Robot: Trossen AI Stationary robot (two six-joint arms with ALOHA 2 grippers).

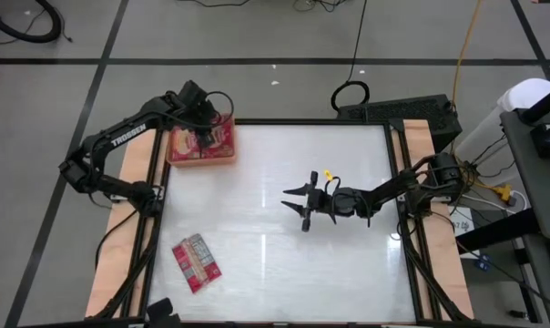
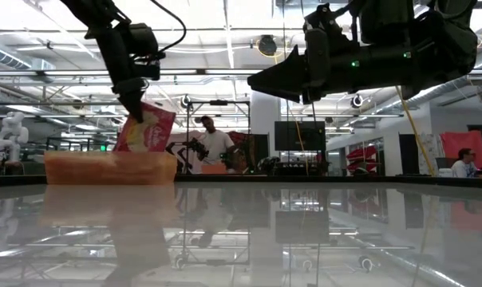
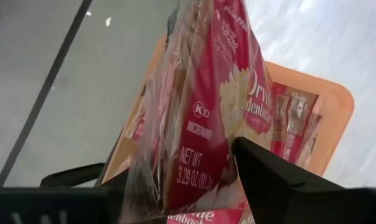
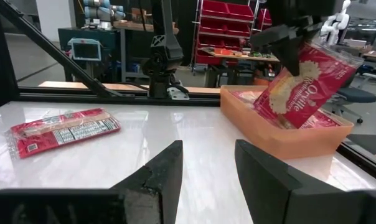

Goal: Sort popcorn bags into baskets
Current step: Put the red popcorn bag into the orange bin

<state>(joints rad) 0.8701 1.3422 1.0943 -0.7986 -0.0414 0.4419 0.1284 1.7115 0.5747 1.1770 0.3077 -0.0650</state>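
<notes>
My left gripper (image 1: 202, 135) hangs over the orange basket (image 1: 177, 157) at the table's far left corner, shut on a red popcorn bag (image 2: 148, 127) that stands tilted in it. More red bags (image 3: 294, 121) lie flat inside the basket. One further popcorn bag (image 1: 196, 262) lies flat on the table near the left near corner, also seen as the bag (image 4: 63, 130) in the right wrist view. My right gripper (image 1: 302, 206) hovers open above the table's middle, pointing left, touching nothing. My left gripper (image 4: 289, 43) pinches the popcorn bag by its top end (image 4: 300, 65) between the two fingers, coming from above and pointing down. The bag hangs tilted below the fingers, and its lower end (image 4: 276, 119) sits inside the basket, on the bags lying there.
Light wooden boards (image 1: 111, 264) flank the white table on both sides, inside a black frame (image 1: 398, 182). Open tabletop (image 1: 284, 273) lies between the basket, the loose bag and my right gripper. People and shelving show in the room beyond.
</notes>
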